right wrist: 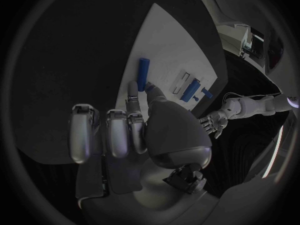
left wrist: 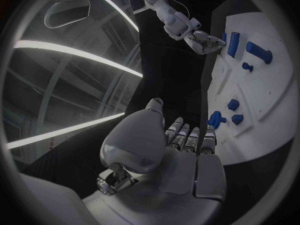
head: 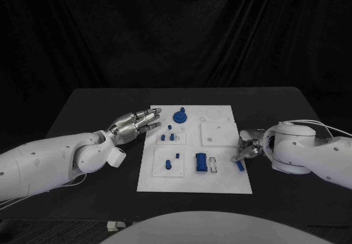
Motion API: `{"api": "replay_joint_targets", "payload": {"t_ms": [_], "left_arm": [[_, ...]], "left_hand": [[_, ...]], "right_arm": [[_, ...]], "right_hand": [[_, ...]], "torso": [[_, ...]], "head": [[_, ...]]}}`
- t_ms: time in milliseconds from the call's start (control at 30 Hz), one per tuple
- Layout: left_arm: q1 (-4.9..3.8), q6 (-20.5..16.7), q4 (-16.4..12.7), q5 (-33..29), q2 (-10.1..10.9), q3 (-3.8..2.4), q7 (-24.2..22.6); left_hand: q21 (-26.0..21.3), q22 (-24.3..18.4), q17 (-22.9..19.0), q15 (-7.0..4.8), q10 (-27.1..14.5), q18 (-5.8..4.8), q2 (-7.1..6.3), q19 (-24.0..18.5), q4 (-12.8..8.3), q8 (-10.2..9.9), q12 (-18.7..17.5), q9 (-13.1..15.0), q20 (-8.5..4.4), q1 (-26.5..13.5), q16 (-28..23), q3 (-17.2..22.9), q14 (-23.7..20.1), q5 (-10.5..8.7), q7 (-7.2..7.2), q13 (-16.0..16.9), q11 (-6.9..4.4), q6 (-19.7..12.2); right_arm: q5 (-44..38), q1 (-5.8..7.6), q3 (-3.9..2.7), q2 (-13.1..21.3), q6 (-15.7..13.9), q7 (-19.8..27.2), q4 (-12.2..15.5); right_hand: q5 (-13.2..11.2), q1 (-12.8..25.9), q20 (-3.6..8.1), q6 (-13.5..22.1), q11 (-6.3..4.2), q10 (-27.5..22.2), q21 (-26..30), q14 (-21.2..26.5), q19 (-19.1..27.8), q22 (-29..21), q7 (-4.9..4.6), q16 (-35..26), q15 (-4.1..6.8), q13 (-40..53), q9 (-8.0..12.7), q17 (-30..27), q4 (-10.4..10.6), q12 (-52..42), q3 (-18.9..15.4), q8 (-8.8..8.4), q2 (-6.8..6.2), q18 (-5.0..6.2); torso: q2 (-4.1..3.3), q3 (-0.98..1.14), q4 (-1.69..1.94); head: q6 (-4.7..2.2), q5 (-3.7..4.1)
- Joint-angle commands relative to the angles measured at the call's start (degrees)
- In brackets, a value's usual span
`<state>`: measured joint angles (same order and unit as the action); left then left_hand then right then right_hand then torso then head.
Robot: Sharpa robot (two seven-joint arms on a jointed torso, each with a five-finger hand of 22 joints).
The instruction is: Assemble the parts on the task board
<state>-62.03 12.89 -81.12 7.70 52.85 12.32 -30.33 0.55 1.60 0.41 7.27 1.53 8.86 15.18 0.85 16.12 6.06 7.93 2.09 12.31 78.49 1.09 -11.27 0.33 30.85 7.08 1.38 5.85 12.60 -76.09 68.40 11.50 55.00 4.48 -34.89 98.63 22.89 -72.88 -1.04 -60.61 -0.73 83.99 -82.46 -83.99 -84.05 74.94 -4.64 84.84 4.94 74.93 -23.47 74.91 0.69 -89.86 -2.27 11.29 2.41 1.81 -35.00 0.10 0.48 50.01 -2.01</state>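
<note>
Picking a blue part off the right edge of the task board (head: 194, 184).
Left hand (head: 134, 125) hovering at the board's left edge, fingers released and holding nothing; right hand (head: 249, 146) pinching the small blue cylinder (head: 240, 165) there. Next, judged: lifting it clear, carrying to a socket.

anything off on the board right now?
One thing: a blue cylinder is held above the task board's right edge, outside the raised plates, in the right robot hand's fingertips. The other blue parts sit on the plates or directly on the board. No visible damage.
</note>
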Motion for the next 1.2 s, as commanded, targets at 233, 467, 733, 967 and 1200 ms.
{"api": "replay_joint_targets", "payload": {"t_ms": [233,467,733,967,1200], "left_arm": [[0.28,0.9,0.1,-0.3,0.0,-0.05,-0.7],[0.37,1.0,0.1,-0.3,-0.2,-0.05,-0.6],[0.41,1.1,0.2,-0.3,-0.1,-0.05,-0.5],[0.43,1.1,0.2,-0.3,-0.1,-0.05,-0.5],[0.45,1.2,0.3,-0.3,-0.2,-0.05,-0.4]], "left_hand": [[0.1,-0.1,0.1,-0.11,0.0,0.44,-0.08,0.0,0.0,0.4,0.5,0.1,0.15,0.7,0.3,0.5,0.2,0.22,0.26,0.1,0.47,0.0],[0.1,0.0,0.1,-0.12,0.1,0.46,-0.06,0.0,0.1,0.4,0.6,0.1,0.15,0.7,0.3,0.5,0.2,0.23,0.3,0.2,0.59,0.0],[0.1,0.0,0.1,-0.13,0.2,0.49,-0.01,0.0,0.1,0.5,0.8,0.1,0.17,0.7,0.3,0.5,0.2,0.24,0.43,0.2,0.69,0.1],[0.1,0.0,0.1,-0.12,0.2,0.5,0.01,0.0,0.1,0.5,0.9,0.1,0.18,0.7,0.4,0.5,0.3,0.24,0.47,0.2,0.74,0.1],[0.1,0.0,0.1,-0.05,0.3,0.51,0.04,0.0,0.1,0.6,1.1,0.1,0.23,0.7,0.4,0.6,0.3,0.24,0.57,0.2,0.85,0.2]], "right_arm": [[0.9,-0.84,0.44,-0.8,-0.1,-1.1,-0.2],[0.9,-0.94,0.44,-1.4,-0.7,-0.9,-0.1],[2.2,-0.99,0.44,-1.3,-3.4,-0.5,0.3],[12.3,-0.93,0.42,-0.5,-6.1,-0.2,0.4],[23.3,-0.43,0.42,-0.1,-8.8,0.2,0.5]], "right_hand": [[5.0,-1.8,-0.93,2.8,0.96,6.0,0.6,-3.4,-2.4,12.3,0.06,-0.4,-0.65,15.1,6.1,-0.1,-6.2,-0.1,9.2,0.66,-1.87,0.26],[8.8,0.5,-0.88,3.2,1.05,6.0,0.8,-3.4,-2.4,12.3,-0.02,-0.3,-0.55,15.1,4.4,0.0,-9.8,-0.1,16.3,4.12,-3.94,0.31],[14.1,5.1,-0.7,5.0,0.39,6.0,0.7,-3.5,-2.4,12.3,0.69,-0.1,-0.33,15.1,0.3,0.2,-10.0,-0.1,20.8,10.13,-5.06,0.29],[14.9,7.3,-0.72,6.1,0.2,6.0,0.8,-3.5,-2.4,12.3,0.83,-0.1,-0.4,15.1,-0.8,0.2,-8.8,-0.1,21.8,11.64,-5.26,0.31],[16.5,8.2,-0.76,7.0,0.19,6.0,1.1,-3.4,-2.3,12.2,0.81,-0.2,-0.46,15.1,-1.2,-0.3,-8.5,-0.1,23.0,12.31,-5.47,0.38]], "torso": [[0.02,0.0,0.08],[0.01,0.02,-0.01],[0.02,0.02,0.01],[-0.01,0.01,0.01],[0.01,0.02,0.0]], "head": [[-0.01,0.22],[-0.01,0.11],[-0.01,-0.01],[-0.01,-0.12],[-0.01,-0.18]]}}
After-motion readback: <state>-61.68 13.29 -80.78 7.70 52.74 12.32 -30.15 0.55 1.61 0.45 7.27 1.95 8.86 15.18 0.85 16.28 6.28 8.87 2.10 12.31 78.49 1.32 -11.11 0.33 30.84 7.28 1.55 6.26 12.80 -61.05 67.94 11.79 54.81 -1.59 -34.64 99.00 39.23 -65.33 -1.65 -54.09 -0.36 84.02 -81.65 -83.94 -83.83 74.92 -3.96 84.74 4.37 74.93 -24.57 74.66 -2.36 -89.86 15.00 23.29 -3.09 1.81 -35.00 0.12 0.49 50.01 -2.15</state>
